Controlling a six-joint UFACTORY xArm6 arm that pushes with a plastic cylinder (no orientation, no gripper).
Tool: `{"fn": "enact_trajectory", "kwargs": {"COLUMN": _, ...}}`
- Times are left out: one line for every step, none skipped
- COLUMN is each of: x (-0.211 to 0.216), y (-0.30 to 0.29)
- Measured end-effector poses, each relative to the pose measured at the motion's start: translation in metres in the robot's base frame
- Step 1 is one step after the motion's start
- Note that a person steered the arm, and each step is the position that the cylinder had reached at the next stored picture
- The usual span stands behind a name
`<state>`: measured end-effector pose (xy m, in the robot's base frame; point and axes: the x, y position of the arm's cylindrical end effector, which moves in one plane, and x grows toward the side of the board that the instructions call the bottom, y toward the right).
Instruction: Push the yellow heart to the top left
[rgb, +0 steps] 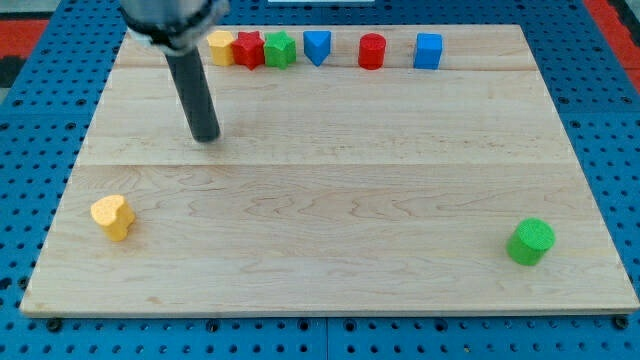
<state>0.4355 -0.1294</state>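
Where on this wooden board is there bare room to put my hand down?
The wide middle is bare, bordered by my tip, the yellow heart at the view's left and the green cylinder at the right. The top edge is crowded: yellow block, red block, green block touching.

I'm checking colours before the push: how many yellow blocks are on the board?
2. The yellow heart lies near the view's bottom left. Another yellow block starts the row along the view's top, touching a red block. The rod may hide part of it.
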Motion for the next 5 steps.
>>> {"fn": "enact_trajectory", "kwargs": {"x": 0.075, "y": -0.017}}
{"fn": "enact_trajectory", "kwargs": {"x": 0.085, "y": -0.090}}
{"fn": "enact_trajectory", "kwargs": {"x": 0.112, "y": -0.097}}
{"fn": "enact_trajectory", "kwargs": {"x": 0.138, "y": -0.110}}
{"fn": "enact_trajectory", "kwargs": {"x": 0.130, "y": -0.172}}
